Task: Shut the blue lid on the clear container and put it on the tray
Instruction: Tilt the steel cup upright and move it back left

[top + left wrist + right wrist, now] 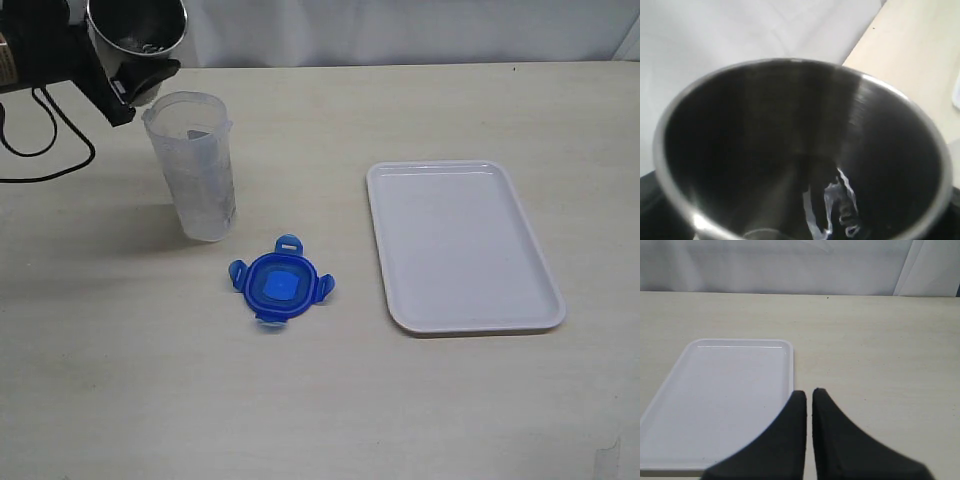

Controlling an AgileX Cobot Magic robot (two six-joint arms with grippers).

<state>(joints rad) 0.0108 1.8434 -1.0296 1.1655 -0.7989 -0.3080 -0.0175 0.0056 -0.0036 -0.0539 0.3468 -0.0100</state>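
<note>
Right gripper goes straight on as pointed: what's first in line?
Likely nothing near. The right gripper points alongside the tray, over bare table, toward the white backdrop. If it's pitched down, it would meet the tabletop first; depth is unclear.

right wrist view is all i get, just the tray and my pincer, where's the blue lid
Observer: The blue lid lies flat on the table, left of the white tray in the exterior view, not touching it.
Operator: and the clear container
Observer: The clear container stands upright and open, farther back and left of the lid, with a gap between them.
Operator: what's the left arm doing
Observer: The left pincer holds a metal cup off the table, just up and left of the container's rim in the exterior view.
</note>
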